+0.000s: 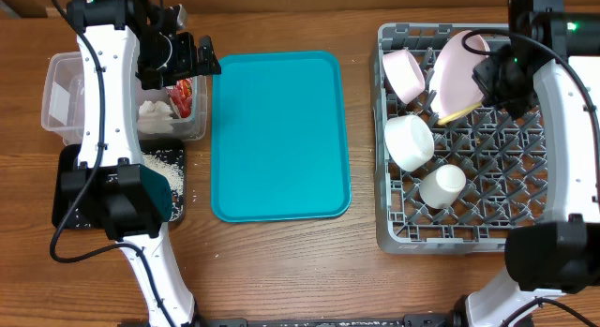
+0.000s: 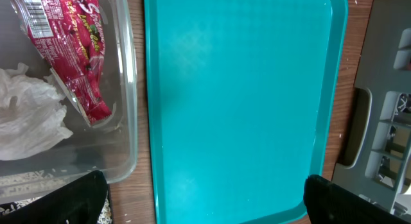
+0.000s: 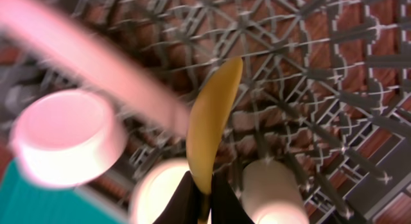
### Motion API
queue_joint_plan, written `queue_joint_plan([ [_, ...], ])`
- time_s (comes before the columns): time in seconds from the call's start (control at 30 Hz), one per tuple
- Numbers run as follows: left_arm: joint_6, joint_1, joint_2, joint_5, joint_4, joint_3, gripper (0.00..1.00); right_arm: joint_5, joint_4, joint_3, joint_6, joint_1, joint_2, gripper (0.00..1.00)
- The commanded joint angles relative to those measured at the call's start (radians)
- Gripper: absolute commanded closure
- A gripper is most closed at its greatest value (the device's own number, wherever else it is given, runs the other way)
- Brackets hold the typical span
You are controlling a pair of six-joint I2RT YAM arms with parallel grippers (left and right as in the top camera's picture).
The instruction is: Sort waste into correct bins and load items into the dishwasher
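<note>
Right wrist view best shows right hand (image 3: 201,193) pinching yellow spoon (image 3: 212,112).

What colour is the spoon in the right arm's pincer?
Yellow. The spoon shows best in the right wrist view.

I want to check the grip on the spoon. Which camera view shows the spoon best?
The right wrist view: the spoon fills the middle, clamped between the fingers, though slightly blurred. The overhead view shows only a thin yellow strip of it beside the plate, under the right arm. The left wrist view does not show it.
</note>
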Motion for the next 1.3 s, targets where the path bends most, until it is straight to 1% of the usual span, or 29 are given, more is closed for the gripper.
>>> queue_joint_plan([
  [0.0, -0.014, -0.008, -0.01, -0.006, 0.002, 0.019, 0.0, 0.039, 0.059, -0.109, 0.046, -0.029, 0.004, 0.96],
  [0.17, -0.013, -0.008, -0.01, -0.006, 0.002, 0.019, 0.0, 0.024, 0.151, -0.237, 0.064, -0.048, 0.004, 0.96],
  [0.3, -0.014, -0.008, -0.01, -0.006, 0.002, 0.019, 0.0, 0.025, 0.159, -0.24, 0.063, -0.048, 0.003, 0.78],
  [0.33, -0.013, -0.008, -0.01, -0.006, 0.002, 0.019, 0.0, 0.024, 0.157, -0.235, 0.056, -0.05, 0.003, 0.75],
  [0.37, -0.014, -0.008, -0.01, -0.006, 0.002, 0.019, 0.0, 0.018, 0.157, -0.231, 0.035, -0.053, 0.003, 0.53],
  [0.4, -0.013, -0.008, -0.01, -0.006, 0.002, 0.019, 0.0, 0.005, 0.157, -0.222, 0.002, -0.056, 0.002, 0.29],
  [0.43, -0.013, -0.008, -0.01, -0.006, 0.002, 0.019, 0.0, -0.011, 0.156, -0.212, -0.029, -0.06, 0.001, 0.18],
  [0.5, -0.013, -0.008, -0.01, -0.006, 0.002, 0.019, 0.0, -0.036, 0.151, -0.187, -0.085, -0.066, -0.005, 0.11],
  [0.6, -0.013, -0.008, -0.01, -0.006, 0.002, 0.019, 0.0, -0.04, 0.111, -0.13, -0.117, -0.068, -0.032, 0.08],
  [0.7, -0.013, -0.008, -0.01, -0.006, 0.002, 0.019, 0.0, -0.042, 0.053, -0.051, -0.182, -0.068, -0.082, 0.05],
  [0.9, -0.013, -0.008, -0.01, -0.006, 0.002, 0.019, 0.0, -0.114, -0.12, 0.138, -0.4, -0.066, -0.232, 0.02],
  [0.97, -0.013, -0.008, -0.01, -0.006, 0.002, 0.019, 0.0, -0.124, -0.19, 0.197, -0.438, -0.066, -0.284, 0.0],
  [1.03, -0.013, -0.008, -0.01, -0.006, 0.002, 0.019, 0.0, -0.127, -0.2, 0.224, -0.491, -0.066, -0.362, 0.0],
  [1.23, -0.014, -0.008, -0.01, -0.006, 0.002, 0.019, 0.0, -0.124, -0.2, 0.224, -0.492, -0.066, -0.549, 0.0],
  [1.27, -0.013, -0.008, -0.01, -0.006, 0.002, 0.019, 0.0, -0.085, -0.2, 0.224, -0.505, -0.066, -0.578, 0.0],
])
